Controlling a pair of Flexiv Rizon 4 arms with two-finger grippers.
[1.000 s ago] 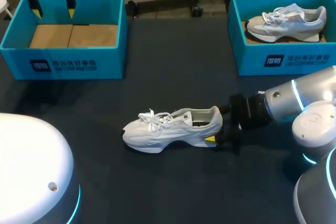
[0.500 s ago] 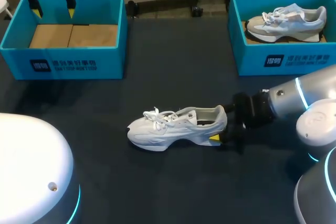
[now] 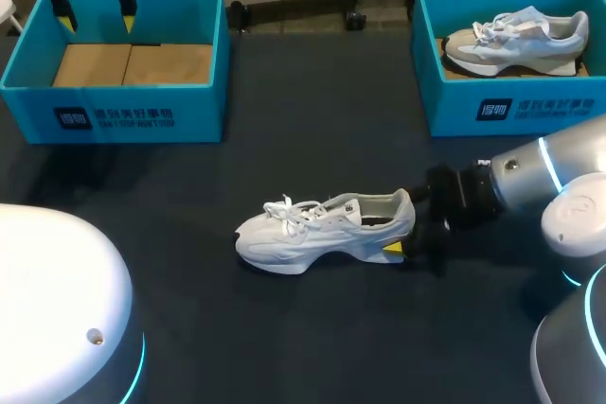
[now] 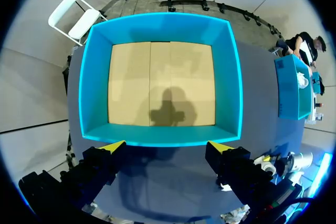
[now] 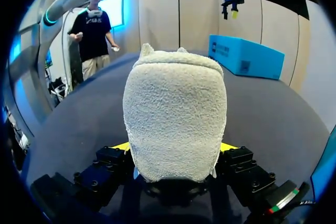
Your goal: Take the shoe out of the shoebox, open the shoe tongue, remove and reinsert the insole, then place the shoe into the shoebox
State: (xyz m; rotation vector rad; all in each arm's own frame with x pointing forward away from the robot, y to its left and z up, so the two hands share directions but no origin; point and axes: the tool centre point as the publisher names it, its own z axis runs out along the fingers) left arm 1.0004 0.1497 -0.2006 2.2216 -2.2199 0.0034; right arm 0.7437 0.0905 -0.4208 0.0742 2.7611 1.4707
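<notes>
A white shoe [image 3: 322, 229] lies on the dark table, toe to the left, laces up. My right gripper [image 3: 402, 234] is shut on its heel from both sides. In the right wrist view the fuzzy heel [image 5: 176, 114] fills the space between the two yellow-tipped fingers of the right gripper [image 5: 176, 148]. My left gripper [image 3: 95, 14] hangs open over the far edge of the empty blue shoebox [image 3: 142, 115] at the back left. In the left wrist view the left gripper [image 4: 167, 148] holds nothing, and the shoebox [image 4: 94, 77] shows a bare cardboard floor.
A second blue shoebox [image 3: 511, 106] at the back right holds another pale shoe [image 3: 516, 40]. A white rounded robot base [image 3: 57, 309] fills the front left corner. My right arm's elbow [image 3: 573, 224] sits at the right edge.
My right gripper has drawn the shoe a little to the right across the table. The left arm has kept still.
</notes>
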